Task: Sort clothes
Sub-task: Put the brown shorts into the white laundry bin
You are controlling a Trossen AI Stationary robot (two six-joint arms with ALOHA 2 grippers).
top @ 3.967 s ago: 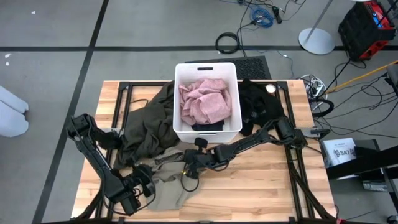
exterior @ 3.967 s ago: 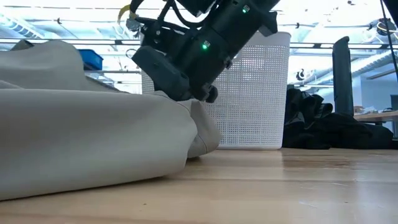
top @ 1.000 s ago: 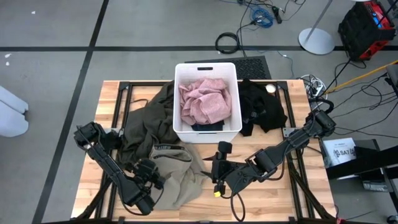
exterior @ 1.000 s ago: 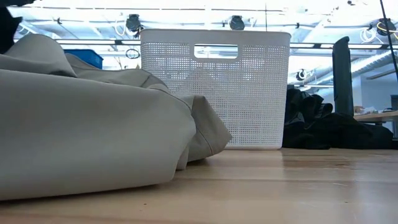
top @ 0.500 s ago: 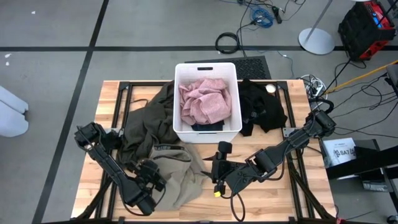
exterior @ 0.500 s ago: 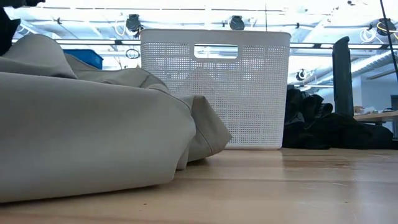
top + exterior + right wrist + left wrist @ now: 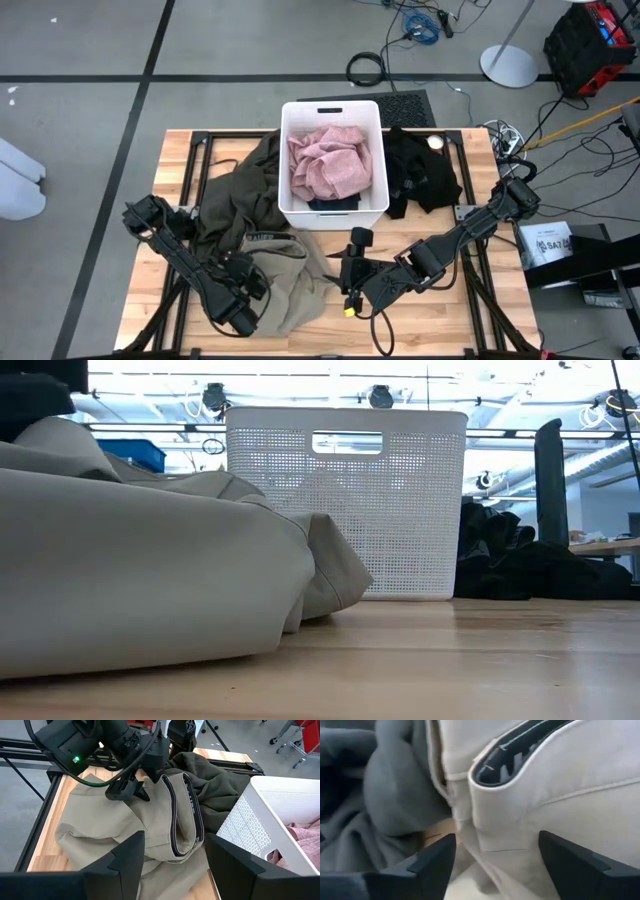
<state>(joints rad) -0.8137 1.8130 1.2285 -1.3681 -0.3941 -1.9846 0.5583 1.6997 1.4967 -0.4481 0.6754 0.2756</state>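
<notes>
A khaki garment [image 7: 285, 285] lies crumpled on the near left of the table, its dark-lined waistband [image 7: 182, 815] folded up. Its far edge lies on a dark olive garment [image 7: 240, 195]. My left gripper [image 7: 127, 795] hovers open at the khaki cloth beside the waistband [image 7: 520, 755]. My right gripper [image 7: 345, 278] waits open near the table's middle, with nothing between its fingers [image 7: 125, 860]. A pale pink garment [image 7: 328, 160] fills the white bin [image 7: 333, 212]. Black clothes [image 7: 422, 172] are piled to the right of the bin. My left gripper comes at the khaki garment slanting down from the table's left, its open fingertips [image 7: 141, 795] close over the cloth beside the waistband. I cannot tell whether they touch it. The garment lies slack on the table.
Bare wood [image 7: 450, 310] stretches across the near right of the table. The bin's perforated wall [image 7: 345, 510] stands behind the khaki heap [image 7: 150, 560]. Black frame rails [image 7: 200, 150] run along the table's left and right sides.
My left arm has shifted a little toward the table's right and far side. A dark part of it has come into the top left of the low view. The khaki garment has shifted and changed shape, and my right arm has risen and moved sideways.
</notes>
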